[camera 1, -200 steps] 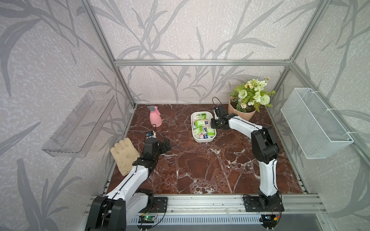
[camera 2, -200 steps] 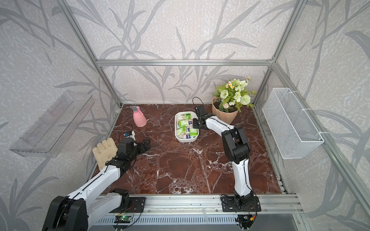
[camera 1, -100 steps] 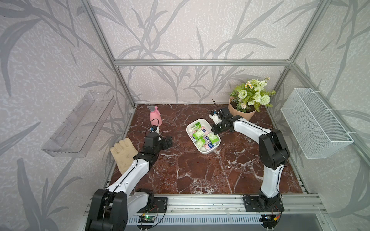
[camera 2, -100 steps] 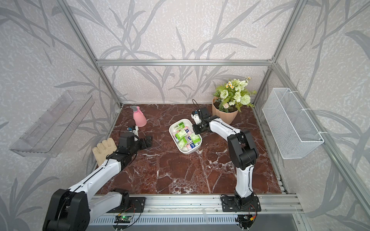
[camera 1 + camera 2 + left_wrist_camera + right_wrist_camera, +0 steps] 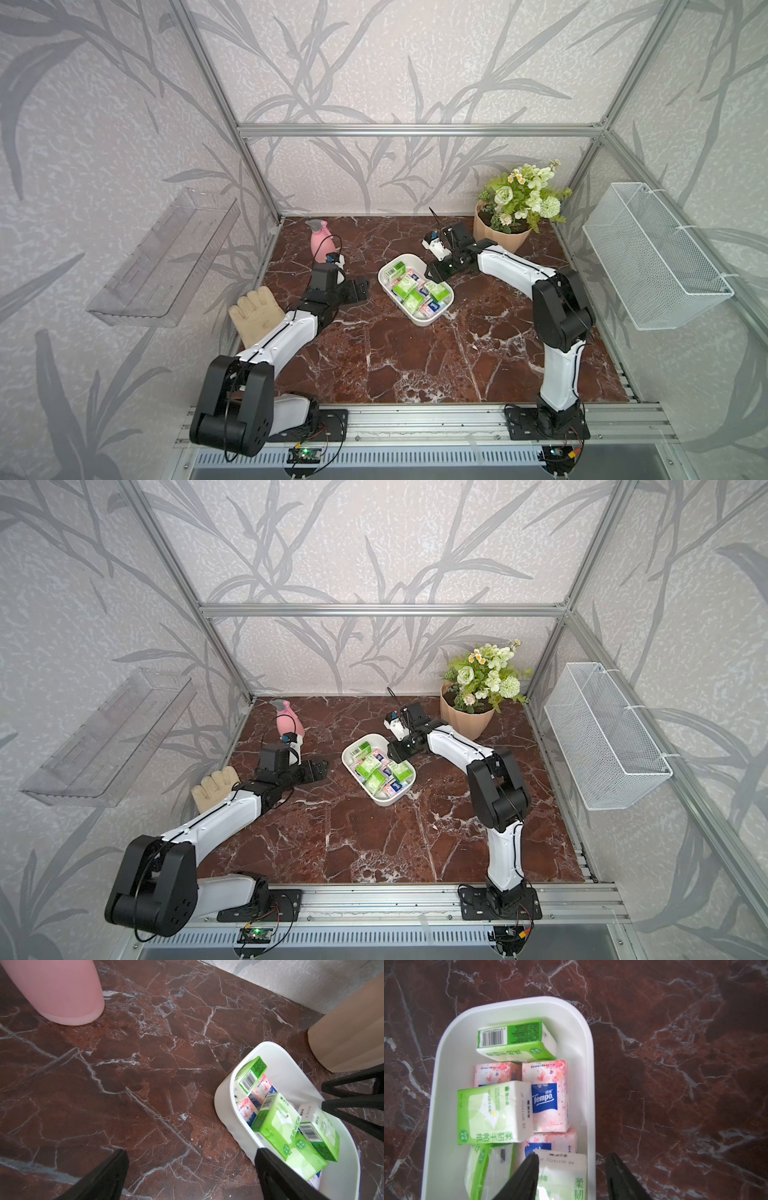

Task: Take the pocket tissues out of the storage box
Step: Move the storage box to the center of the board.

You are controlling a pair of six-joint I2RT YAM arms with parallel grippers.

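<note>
my right gripper (image 5: 572, 1155) half open, astride the storage box (image 5: 590, 1076) rim, gripping nothing, pocket tissues (image 5: 494, 1111) inside the box mid-table, my left gripper (image 5: 190, 1150) wide open, empty, over bare marble (image 5: 145, 1084) beside the box's opposite edge

storage box (image 5: 444, 1084): smooth plastic | pocket tissues (image 5: 494, 1113): glossy film | tabletop (image 5: 675, 1084): marble-look

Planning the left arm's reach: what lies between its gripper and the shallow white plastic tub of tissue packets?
Only bare red-brown marble tabletop, in both top views, between the left gripper and the shallow white plastic storage box.
</note>
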